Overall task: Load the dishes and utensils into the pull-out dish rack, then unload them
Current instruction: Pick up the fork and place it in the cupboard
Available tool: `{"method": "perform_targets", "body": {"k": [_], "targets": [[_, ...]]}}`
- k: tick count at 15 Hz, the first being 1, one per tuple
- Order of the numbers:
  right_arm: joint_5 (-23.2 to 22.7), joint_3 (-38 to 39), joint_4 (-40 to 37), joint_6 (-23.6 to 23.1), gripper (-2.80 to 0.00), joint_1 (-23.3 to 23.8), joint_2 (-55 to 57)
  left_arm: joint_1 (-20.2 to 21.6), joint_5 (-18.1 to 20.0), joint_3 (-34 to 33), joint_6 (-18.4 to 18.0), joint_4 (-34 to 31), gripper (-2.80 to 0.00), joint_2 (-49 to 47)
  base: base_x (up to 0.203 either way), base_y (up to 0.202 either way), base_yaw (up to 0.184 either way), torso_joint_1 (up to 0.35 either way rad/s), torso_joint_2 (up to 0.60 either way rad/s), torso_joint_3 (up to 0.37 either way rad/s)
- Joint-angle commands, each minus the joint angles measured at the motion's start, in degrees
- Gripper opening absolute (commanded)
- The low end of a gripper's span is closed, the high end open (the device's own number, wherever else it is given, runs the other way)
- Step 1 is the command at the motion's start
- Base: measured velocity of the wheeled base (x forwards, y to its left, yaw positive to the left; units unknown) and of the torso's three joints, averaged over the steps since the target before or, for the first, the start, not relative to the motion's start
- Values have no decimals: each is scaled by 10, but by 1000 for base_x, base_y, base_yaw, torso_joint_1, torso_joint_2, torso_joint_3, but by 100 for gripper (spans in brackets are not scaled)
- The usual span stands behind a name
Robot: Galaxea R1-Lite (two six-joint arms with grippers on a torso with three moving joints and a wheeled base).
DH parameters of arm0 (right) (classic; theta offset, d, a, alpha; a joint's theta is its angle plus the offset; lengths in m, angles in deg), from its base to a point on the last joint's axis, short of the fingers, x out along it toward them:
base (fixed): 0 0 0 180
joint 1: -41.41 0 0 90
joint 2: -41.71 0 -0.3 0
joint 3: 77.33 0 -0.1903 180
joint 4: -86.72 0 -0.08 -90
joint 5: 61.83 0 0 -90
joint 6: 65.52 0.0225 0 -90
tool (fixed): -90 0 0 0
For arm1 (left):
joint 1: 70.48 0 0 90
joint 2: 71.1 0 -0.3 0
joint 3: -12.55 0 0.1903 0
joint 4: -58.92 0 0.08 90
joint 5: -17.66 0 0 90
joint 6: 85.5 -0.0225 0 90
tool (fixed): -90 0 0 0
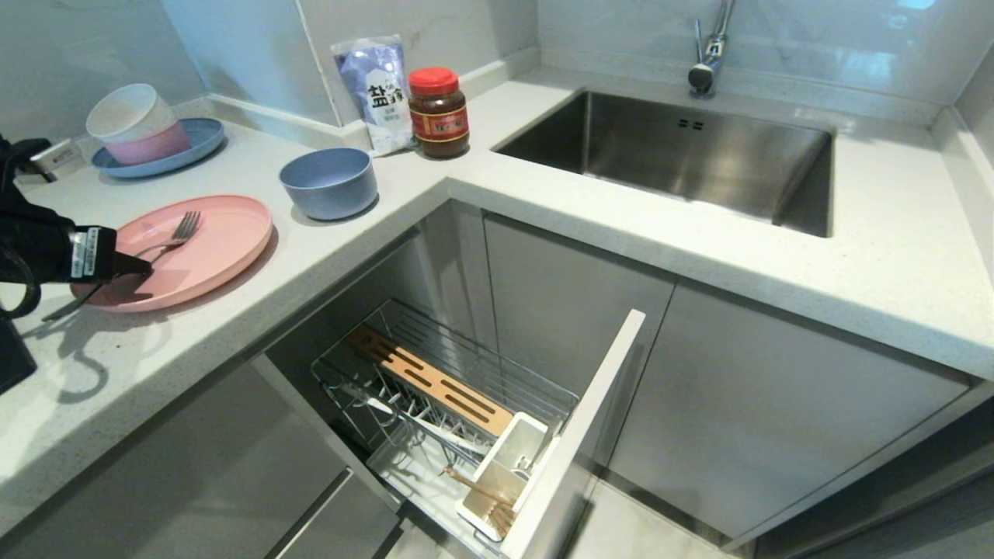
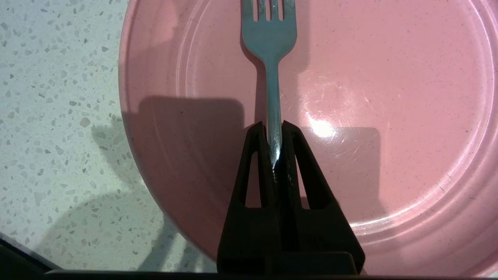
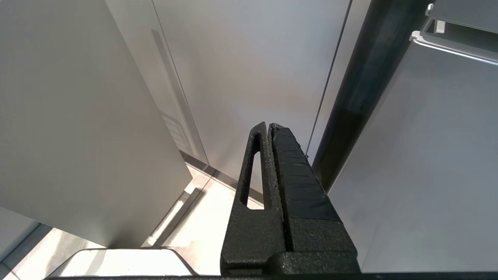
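L-shaped speckled white counter point(image 1: 543, 210), pale marble-look wall behind, grey cabinet fronts point(image 1: 761, 404) below. Steel sink point(image 1: 683, 155) set in the far right run, faucet point(image 1: 710, 54) behind it. My left gripper point(image 2: 274, 130) is at the left edge over the pink plate point(image 1: 210, 248), jaws clamped on the handle of the silver fork point(image 2: 270, 58), which lies on the plate with its tines pointing away from me. Blue-grey bowl point(image 1: 328, 182) sits just right of the plate, on the counter. Far left: a white bowl nested in a pink bowl on a smaller blue plate point(image 1: 194, 147). By the wall corner, a salt bag point(image 1: 377, 89) and a red-lidded jar point(image 1: 439, 112), side by side. Below the counter corner, the pull-out dish rack point(image 1: 458, 404) stands open: wire basket, slotted wooden bar, white cutlery box at the near end with chopsticks point(image 1: 485, 489) in it, pale front panel to the right. My right gripper point(image 3: 270, 128) hangs low beside cabinet fronts, jaws closed on nothing, pale floor point(image 3: 202, 217) beneath.
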Motion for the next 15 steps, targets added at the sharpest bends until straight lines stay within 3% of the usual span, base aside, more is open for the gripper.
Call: {"method": "perform_targets", "body": {"k": [1,3,8,10,12,15], "targets": [[0,1,0,0,-280,-1,-2,0,2,6,4,-2,-280,0,0,0,0,0,0,0],[0,1,1,0,-280,-1,-2,0,3,20,35,-3,-280,11,0,0,0,0,0,0],[0,1,0,0,-280,-1,-2,-10,3,76,210,-3,-280,77,0,0,0,0,0,0],[0,1,0,0,-280,-1,-2,-32,3,79,268,-4,-280,110,0,0,0,0,0,0],[0,1,0,0,-280,-1,-2,-79,2,79,326,-6,-280,133,0,0,0,0,0,0],[0,1,1,0,-280,0,-2,-186,1,79,413,-31,-280,157,0,0,0,0,0,0]]}}
